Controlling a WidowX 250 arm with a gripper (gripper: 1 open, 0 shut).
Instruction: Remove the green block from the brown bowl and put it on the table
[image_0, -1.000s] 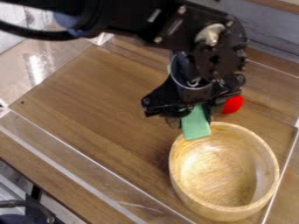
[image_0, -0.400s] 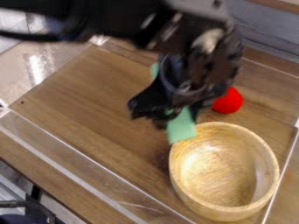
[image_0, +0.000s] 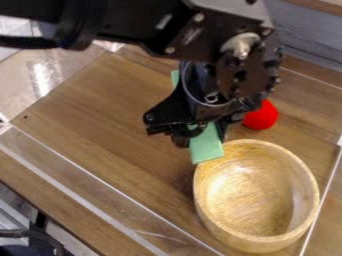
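Pincer (image_0: 201, 122) closed on the green block (image_0: 206, 143), its jaws held apart only by what they grip; the arm hides how they meet the sides. A pale green end of the block pokes out below the dark fingers, beside the upper-left rim of the brown bowl (image_0: 254, 238). Whether it is just clear of that rim or over it is hard to tell from this one angle. A second bit of green shows higher up, behind the pincer; I cannot say whether it belongs to the same block.

The bowl sits toward the lower-right corner of the bench (image_0: 96, 112), close to the low clear wall (image_0: 83, 199) along the lower edge. The red toy (image_0: 262, 116) lies beyond the bowl, toward the right-hand edge, partly behind the pincer.

The grip leaves the lower end free, likely because the block was to be lifted out of the bowl without the fingers catching its wall. That hanging end would probably meet the wood first. The step in hand looks like the carry outward, with the lift mostly done and the setting down to come. Bare bench to the left of the bowl, toward the middle, seems the sensible landing spot. Lowering too near the rim could knock the bowl; letting go high could make the block topple.
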